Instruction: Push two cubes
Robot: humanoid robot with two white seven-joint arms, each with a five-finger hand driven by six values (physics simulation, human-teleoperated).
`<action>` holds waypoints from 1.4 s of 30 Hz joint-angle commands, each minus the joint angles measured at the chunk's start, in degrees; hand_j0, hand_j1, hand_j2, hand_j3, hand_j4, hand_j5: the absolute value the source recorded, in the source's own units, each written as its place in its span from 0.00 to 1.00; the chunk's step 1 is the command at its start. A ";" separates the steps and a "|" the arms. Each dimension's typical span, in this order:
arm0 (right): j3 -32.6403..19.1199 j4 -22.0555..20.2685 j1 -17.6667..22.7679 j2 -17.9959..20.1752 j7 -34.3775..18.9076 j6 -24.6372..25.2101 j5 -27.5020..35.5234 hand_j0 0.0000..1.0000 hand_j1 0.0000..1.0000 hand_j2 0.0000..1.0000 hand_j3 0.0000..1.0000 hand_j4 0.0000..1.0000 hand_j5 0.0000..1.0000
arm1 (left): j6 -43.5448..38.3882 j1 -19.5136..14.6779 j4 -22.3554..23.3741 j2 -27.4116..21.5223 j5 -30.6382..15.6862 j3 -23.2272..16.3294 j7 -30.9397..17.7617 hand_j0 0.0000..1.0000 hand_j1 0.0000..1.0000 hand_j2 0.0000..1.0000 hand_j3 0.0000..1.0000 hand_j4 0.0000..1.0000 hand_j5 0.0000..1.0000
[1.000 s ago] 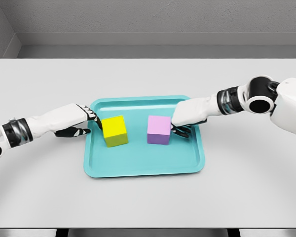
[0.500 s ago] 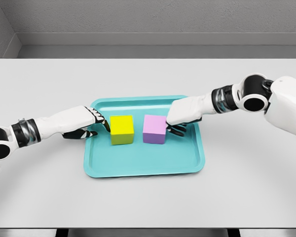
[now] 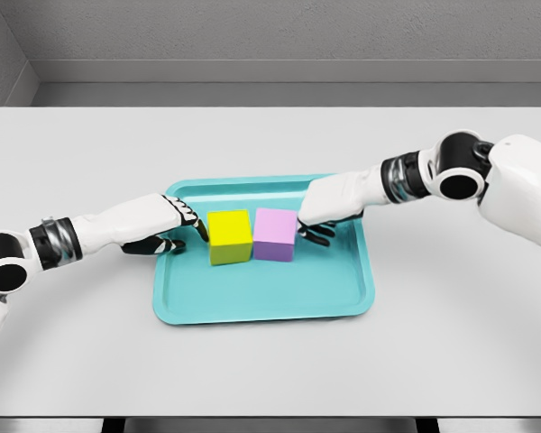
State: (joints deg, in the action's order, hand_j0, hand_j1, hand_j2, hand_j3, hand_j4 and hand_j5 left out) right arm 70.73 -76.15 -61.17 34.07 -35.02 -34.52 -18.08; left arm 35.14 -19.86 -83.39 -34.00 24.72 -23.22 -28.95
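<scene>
A teal tray [image 3: 263, 302] lies at the middle of the light grey tabletop [image 3: 270, 361], and both cubes sit in its far half. The yellow cube [image 3: 230, 236] and the pink cube [image 3: 275, 234] now stand side by side with their facing sides touching or all but touching; half a second ago a narrow strip of tray showed between them, and a second ago they were well apart. Each has slid toward the tray's middle, the yellow one to the right and the pink one to the left.

The left hand [image 3: 167, 230] reaches in over the tray's left rim, its fingers [image 3: 195, 223] extended and slightly bent, the tips against the yellow cube's left side. It grasps nothing; it only presses. It has travelled right with the cube since the earlier views.

The right hand [image 3: 317, 216] comes in from the right over the tray's far right part, its dark fingertips [image 3: 317, 236] splayed against the pink cube's right side. It too holds nothing and only bears on the cube. Its forearm has stretched further left than before, following the pink cube inward.
</scene>
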 commanded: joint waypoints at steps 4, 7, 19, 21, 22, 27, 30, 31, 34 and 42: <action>-0.07 0.03 -0.35 0.65 0.02 -0.48 0.24 0.11 0.11 0.11 0.11 0.11 0.11 | -0.14 0.09 0.07 -0.63 -0.55 0.11 0.03 0.60 0.60 0.60 0.60 0.60 0.60; 0.10 -0.05 -0.35 1.70 0.02 -0.48 0.15 0.11 0.11 0.11 0.11 0.11 0.11 | -0.14 0.09 0.07 -0.72 -0.55 0.11 0.03 0.60 0.60 0.60 0.60 0.60 0.60; 3.18 4.52 -0.09 -0.85 0.02 -0.48 -0.38 0.11 0.11 0.11 0.11 0.11 0.11 | -0.14 -1.49 1.74 0.25 -0.55 0.02 -0.23 0.60 0.60 0.60 0.60 0.60 0.60; 3.18 4.60 0.00 -1.55 0.02 -0.46 -0.82 0.11 0.11 0.11 0.11 0.11 0.11 | -0.14 -1.49 1.74 0.51 -0.55 0.02 -0.23 0.60 0.60 0.60 0.60 0.60 0.60; 3.09 4.60 0.00 -1.90 0.02 -0.37 -1.70 0.11 0.11 0.11 0.11 0.11 0.11 | -0.14 -1.49 1.74 0.51 -0.55 0.02 -0.23 0.60 0.60 0.60 0.60 0.60 0.60; 3.18 4.60 0.09 -2.17 0.02 -0.37 -1.79 0.11 0.11 0.11 0.11 0.11 0.11 | -0.14 -2.20 1.74 1.13 -0.46 -0.07 -0.32 0.60 0.60 0.60 0.60 0.60 0.60; 3.09 4.69 0.09 -2.52 0.02 -0.28 -1.79 0.11 0.11 0.11 0.11 0.11 0.11 | -0.14 -2.90 1.74 1.66 -0.55 -1.56 -0.32 0.60 0.60 0.60 0.60 0.60 0.60; 3.18 5.22 0.09 -2.87 0.02 -0.28 -1.79 0.11 0.11 0.11 0.11 0.11 0.11 | -0.14 -2.90 1.74 1.66 -0.55 -1.56 -0.23 0.60 0.60 0.60 0.60 0.60 0.60; 3.09 5.31 0.00 -3.22 0.02 -0.28 -1.87 0.11 0.11 0.11 0.11 0.11 0.11 | -0.14 -2.90 1.83 1.74 -0.46 -1.56 -0.32 0.60 0.60 0.60 0.60 0.60 0.60; 3.09 6.36 0.00 -2.87 0.02 -0.37 -3.19 0.11 0.11 0.11 0.11 0.11 0.11 | -0.14 -3.16 2.97 2.09 -0.64 -1.56 -0.23 0.60 0.60 0.60 0.60 0.60 0.60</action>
State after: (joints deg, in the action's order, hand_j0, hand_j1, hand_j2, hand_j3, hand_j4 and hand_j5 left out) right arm 73.87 -70.01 -61.17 31.11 -35.01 -34.97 -21.26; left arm 35.08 -22.94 -80.62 -31.82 24.44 -24.80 -29.25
